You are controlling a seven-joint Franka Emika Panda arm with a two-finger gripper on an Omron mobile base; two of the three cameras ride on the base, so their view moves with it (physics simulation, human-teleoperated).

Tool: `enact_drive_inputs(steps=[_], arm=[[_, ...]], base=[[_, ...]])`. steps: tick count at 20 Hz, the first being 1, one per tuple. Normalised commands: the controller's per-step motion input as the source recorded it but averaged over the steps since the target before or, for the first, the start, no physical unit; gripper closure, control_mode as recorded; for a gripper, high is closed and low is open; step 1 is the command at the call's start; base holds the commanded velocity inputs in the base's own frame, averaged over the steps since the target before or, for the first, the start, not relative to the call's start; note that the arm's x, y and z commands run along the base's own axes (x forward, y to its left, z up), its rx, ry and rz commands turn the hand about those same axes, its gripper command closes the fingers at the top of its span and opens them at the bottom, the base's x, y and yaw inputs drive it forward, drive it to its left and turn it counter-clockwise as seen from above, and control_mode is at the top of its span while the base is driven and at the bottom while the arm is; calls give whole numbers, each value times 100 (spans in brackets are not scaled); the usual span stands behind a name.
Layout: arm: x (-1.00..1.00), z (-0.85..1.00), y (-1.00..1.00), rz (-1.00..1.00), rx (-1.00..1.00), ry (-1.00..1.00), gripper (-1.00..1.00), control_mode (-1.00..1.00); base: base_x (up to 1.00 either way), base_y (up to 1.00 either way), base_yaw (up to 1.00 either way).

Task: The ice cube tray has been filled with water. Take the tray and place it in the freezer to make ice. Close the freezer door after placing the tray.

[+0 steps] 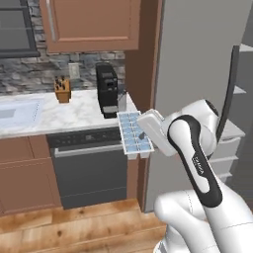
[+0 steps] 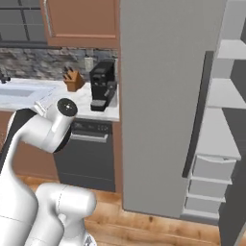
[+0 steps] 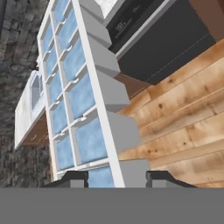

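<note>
The ice cube tray [image 1: 132, 132], white with two rows of light-blue cells, hangs in the air just off the counter's right corner. My gripper [image 1: 144, 134] is shut on its near end. In the hand view the tray [image 3: 81, 100] stretches away, tilted, from between my fingertips [image 3: 72, 178], with my gripper [image 3: 116, 177] closed on its end. The freezer [image 2: 218, 129] stands at the right with pale shelves and drawers showing. The freezer door [image 2: 166, 96] is swung open, its black handle [image 2: 198, 117] along the edge. In the left base view the freezer door [image 1: 197, 59] rises just behind my arm.
On the marble counter [image 1: 59, 113] stand a black coffee machine [image 1: 107, 89] and an orange-brown knife block [image 1: 62, 90], with a sink [image 1: 15, 112] at the left. A dark dishwasher [image 1: 91, 165] sits under the counter. A wooden floor [image 1: 74, 227] lies below.
</note>
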Motion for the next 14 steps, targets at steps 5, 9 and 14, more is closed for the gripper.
enact_drive_inputs(steps=[5,9,14], arm=[[0,0,0,0,0,0,100,100],[0,0,0,0,0,0,100,100],[0,0,0,0,0,0,100,100]], base=[[-8,-76,-7],[0,-67,-10],[-2,-56,-10]])
